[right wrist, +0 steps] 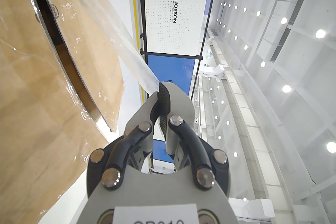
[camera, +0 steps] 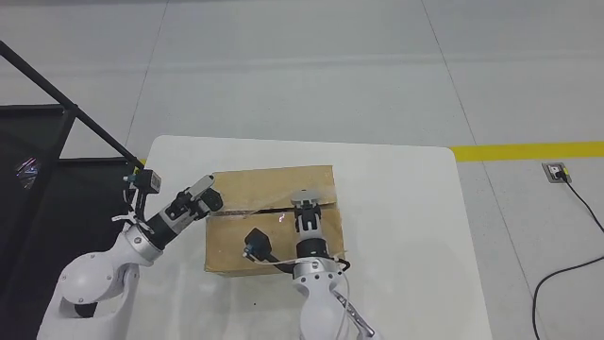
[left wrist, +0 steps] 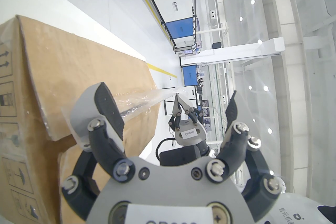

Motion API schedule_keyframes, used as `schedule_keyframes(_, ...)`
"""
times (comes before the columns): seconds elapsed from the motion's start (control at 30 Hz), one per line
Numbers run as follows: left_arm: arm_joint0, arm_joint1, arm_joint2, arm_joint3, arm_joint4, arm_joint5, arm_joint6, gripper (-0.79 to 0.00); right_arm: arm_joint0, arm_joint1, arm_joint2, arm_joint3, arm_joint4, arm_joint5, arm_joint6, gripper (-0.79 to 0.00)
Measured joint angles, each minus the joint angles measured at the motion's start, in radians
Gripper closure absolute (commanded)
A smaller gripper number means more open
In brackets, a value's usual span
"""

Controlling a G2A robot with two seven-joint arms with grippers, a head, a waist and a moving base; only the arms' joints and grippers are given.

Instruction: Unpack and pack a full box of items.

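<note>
Box [camera: 269, 250] on table [camera: 406, 246]: we log right claw [right wrist: 159, 93] clenched on the clear tape [right wrist: 123, 46], seemingly to peel the top seam [camera: 253, 213]; left claw [left wrist: 169, 101] released at the box's end, perhaps to steady it.

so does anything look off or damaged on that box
The clear tape is peeled off the top seam of the cardboard box and stretches as a loose strip to the right gripper, shut on its end. The flaps beneath gape slightly. Nothing spilled.
</note>
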Motion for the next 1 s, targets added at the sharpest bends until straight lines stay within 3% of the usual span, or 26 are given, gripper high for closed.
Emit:
schedule_keyframes(0.2, -0.030, 0.000, 0.031, 0.032, -0.010, 0.014, 0.023, -0.785, -0.002, -0.001, 0.007, 0.001, 0.000, -0.007, -0.014, 0.000)
schedule_keyframes(0.47, -0.029, 0.002, 0.054, 0.007, -0.031, 0.012, 0.012, -0.785, -0.005, -0.002, 0.014, 0.001, 0.000, -0.011, -0.026, 0.000)
schedule_keyframes(0.7, -0.039, 0.004, 0.103, 0.032, 0.064, 0.019, 0.053, -0.785, -0.005, -0.004, 0.017, 0.003, 0.000, -0.016, -0.037, 0.000)
schedule_keyframes(1.0, 0.007, 0.011, 0.085, 0.019, 0.060, -0.015, 0.048, -0.785, -0.003, -0.007, 0.021, 0.007, 0.000, -0.022, -0.045, 0.000)
